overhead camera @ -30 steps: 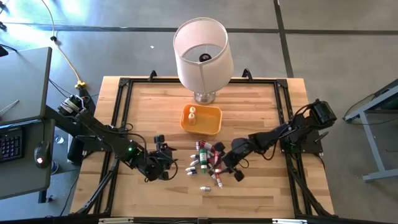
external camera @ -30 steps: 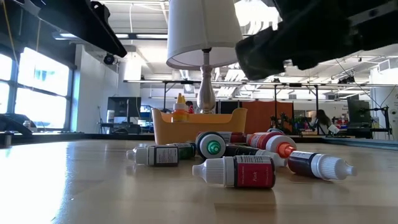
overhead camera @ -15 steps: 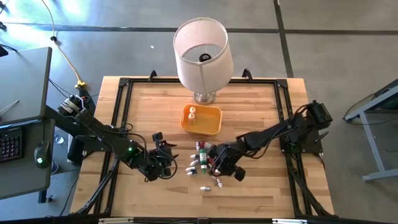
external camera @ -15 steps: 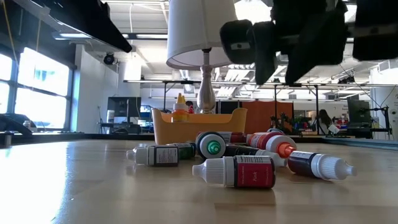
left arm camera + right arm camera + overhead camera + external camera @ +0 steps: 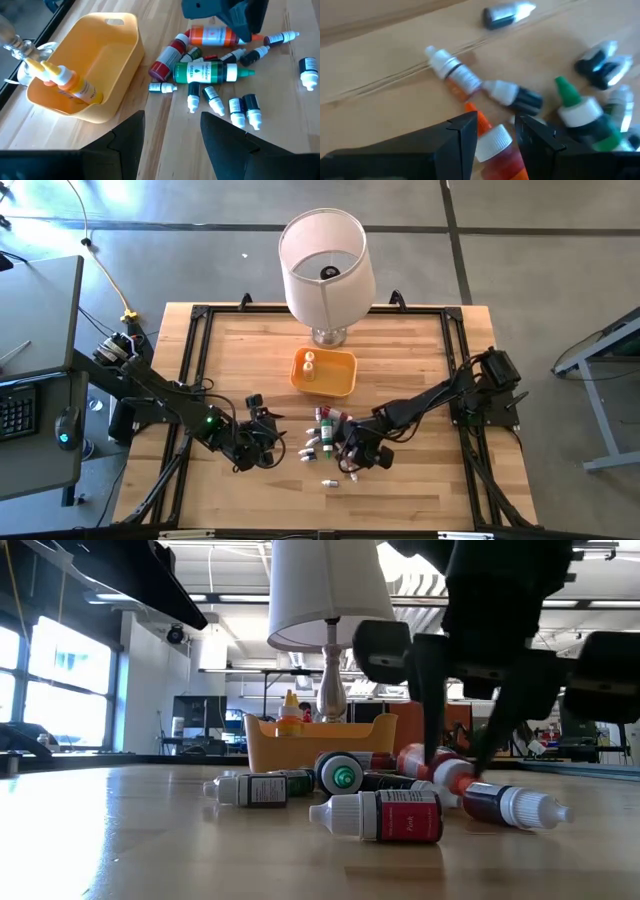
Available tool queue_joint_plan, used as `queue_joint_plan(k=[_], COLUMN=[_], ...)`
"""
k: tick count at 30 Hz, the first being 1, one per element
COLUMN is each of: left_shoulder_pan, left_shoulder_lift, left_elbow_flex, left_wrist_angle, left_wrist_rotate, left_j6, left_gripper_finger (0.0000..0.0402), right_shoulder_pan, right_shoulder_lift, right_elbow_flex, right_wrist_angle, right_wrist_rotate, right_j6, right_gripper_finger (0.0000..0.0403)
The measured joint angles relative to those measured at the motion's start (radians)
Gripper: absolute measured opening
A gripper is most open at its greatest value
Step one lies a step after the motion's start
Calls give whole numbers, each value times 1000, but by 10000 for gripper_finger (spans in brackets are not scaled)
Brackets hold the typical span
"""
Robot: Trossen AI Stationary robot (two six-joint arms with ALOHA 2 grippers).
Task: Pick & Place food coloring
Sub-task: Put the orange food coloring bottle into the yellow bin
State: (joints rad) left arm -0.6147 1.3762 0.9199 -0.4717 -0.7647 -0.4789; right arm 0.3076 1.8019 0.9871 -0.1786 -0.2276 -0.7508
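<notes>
Over the pile, right claw: right claw (image 5: pixel 455 765) lowered onto the cluster of bottles near the middle of the wooden surface (image 5: pixel 400 490), fingers apart and straddling the white cap and neck of an orange-capped bottle (image 5: pixel 492 142); whether the fingers press on it cannot be told.
Orange-capped bottle: lying on its side among the others, its orange tip (image 5: pixel 462 780) between the two dark fingers in the low view.
Food coloring (image 5: pixel 330 442): about a dozen small squeeze bottles lying jumbled on the surface, just in front of the orange tray; a green-capped bottle (image 5: pixel 207 73) and a red one (image 5: pixel 167 59) lie side by side at the heap's tray side, and several dark ones with white caps (image 5: pixel 245 110) are scattered around them.
Stray bottle: one small dark bottle (image 5: pixel 329 482) lies a little apart from the heap, nearer the front edge.
Orange tray (image 5: pixel 340 383): between the heap and the lamp, holding two yellow-tipped bottles (image 5: pixel 67 84) that lean against its wall.
Lamp: white lampshade (image 5: pixel 323 255) on a metal base at the back of the surface.
Left claw: left claw (image 5: pixel 262 425) to the left of the heap, well clear of it, fingers apart and holding nothing.
</notes>
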Motion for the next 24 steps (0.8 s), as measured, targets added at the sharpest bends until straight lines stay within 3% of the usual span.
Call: queue_joint_plan(k=[6,16,24], left_shoulder_pan=[0,0,0], left_shoulder_lift=[0,0,0], left_elbow_flex=[0,0,0], left_wrist_angle=[5,7,7], left_wrist_rotate=[-1,-5,-5], left_j6=[-1,-2,-3], left_gripper_finger=[188,188,188], right_shoulder_pan=[0,-2,-2], right_shoulder_lift=[0,0,0], right_elbow_flex=[0,0,0], right_wrist_angle=[-59,-143,-150], right_wrist_rotate=[-4,117,130], right_j6=[-44,-204,-325], right_gripper_finger=[124,124,124])
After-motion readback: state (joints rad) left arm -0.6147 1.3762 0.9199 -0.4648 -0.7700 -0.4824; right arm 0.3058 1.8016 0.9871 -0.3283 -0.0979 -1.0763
